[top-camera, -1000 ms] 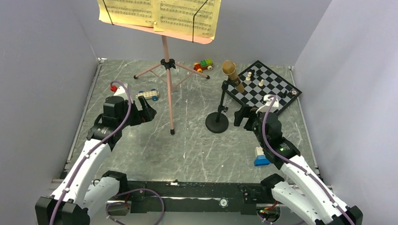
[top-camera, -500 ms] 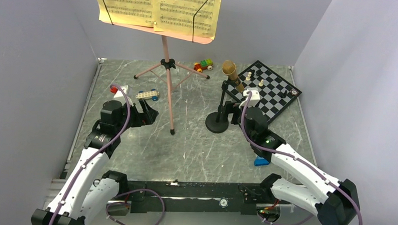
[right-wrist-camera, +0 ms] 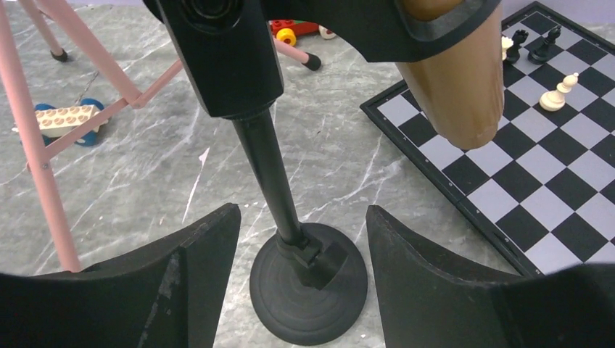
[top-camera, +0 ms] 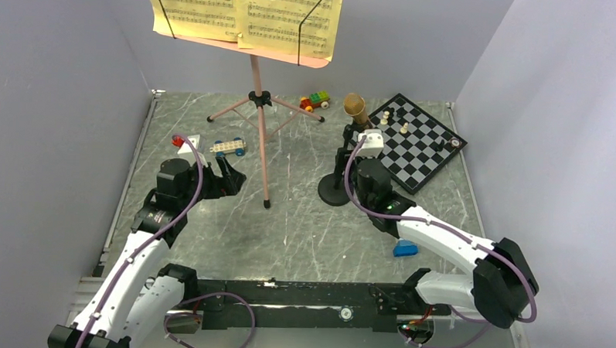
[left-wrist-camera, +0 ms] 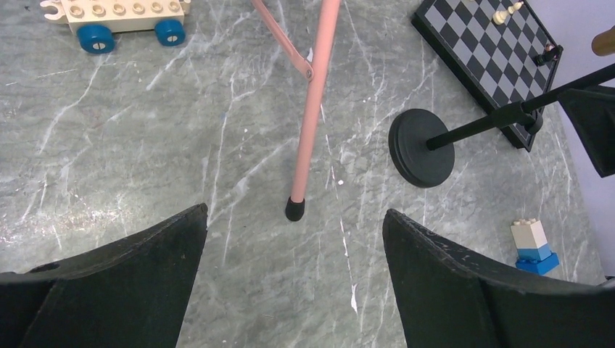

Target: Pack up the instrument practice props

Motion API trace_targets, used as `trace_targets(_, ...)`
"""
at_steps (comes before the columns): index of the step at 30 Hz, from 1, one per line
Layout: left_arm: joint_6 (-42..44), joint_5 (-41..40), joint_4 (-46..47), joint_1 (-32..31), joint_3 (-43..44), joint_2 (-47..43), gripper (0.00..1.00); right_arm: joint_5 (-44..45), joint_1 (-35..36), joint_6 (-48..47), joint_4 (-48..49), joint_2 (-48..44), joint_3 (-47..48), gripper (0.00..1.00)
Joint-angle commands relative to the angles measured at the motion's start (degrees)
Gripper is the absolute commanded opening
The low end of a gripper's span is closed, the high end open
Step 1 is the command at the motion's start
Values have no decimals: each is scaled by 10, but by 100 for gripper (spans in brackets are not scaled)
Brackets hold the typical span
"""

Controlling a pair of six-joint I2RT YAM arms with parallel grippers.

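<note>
The pink music stand (top-camera: 261, 134) rises at centre, and its desk holds yellow sheet-music pages (top-camera: 245, 17) high at the back. My left gripper (top-camera: 231, 175) hangs open just left of the stand's near leg (left-wrist-camera: 313, 116), with the black foot (left-wrist-camera: 294, 209) ahead between the fingertips. The gold-brown microphone (top-camera: 356, 107) sits tilted on top of the black mic stand (top-camera: 335, 192). My right gripper (right-wrist-camera: 302, 210) is open. Its jaws stand either side of the stand's pole (right-wrist-camera: 265, 159), above the round base (right-wrist-camera: 308, 297), and do not touch the pole.
A black-and-white chessboard (top-camera: 418, 143) with a few pieces lies right of the mic stand. Toy brick cars sit at the left (top-camera: 228, 146) and at the back (top-camera: 315, 101). A blue-and-white brick (top-camera: 404, 247) lies under the right arm. Grey walls close both sides.
My right arm has swung left from the chessboard's edge to the mic stand, and its jaws have narrowed around the pole. The left arm has barely shifted.
</note>
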Motion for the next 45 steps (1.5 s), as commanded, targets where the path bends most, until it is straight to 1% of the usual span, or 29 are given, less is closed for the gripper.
trace_targets(1,7,-1,17,-4,1,-12,95,28,1,0,54,25,38,67)
trace_targets(8,9,-4,14,-5,2,-13,95,29,-2,-5,70,60,49,55)
trace_targets(15,11,-9,5,-6,8,-11,93,22,-3,-8,68,73,52,38)
trace_targets(16,11,-10,5,-6,9,-11,93,19,-3,-8,67,72,51,33)
trace_targets(18,12,-11,4,-6,10,-11,93,12,-3,-10,64,69,49,27)
trace_targets(19,12,-12,3,-6,10,-11,93,7,-3,-10,63,66,47,23)
trace_targets(21,11,-12,2,-6,11,-10,93,2,-3,-13,54,61,49,5)
trace_targets(22,11,-13,2,-6,11,-10,93,0,-3,-13,48,61,52,0)
trace_targets(27,9,-18,1,-6,11,-17,92,-18,-2,-18,30,46,52,0)
trace_targets(32,11,-26,4,-7,10,-30,92,-99,9,-43,19,7,48,0)
trace_targets(37,4,-35,14,-7,9,-42,96,-146,40,-59,-14,-41,46,0)
trace_targets(40,2,-16,36,-6,5,-49,97,-171,59,-63,-21,-72,32,0)
trace_targets(45,-14,14,98,-6,-18,-64,99,-210,107,-69,19,-98,-2,0)
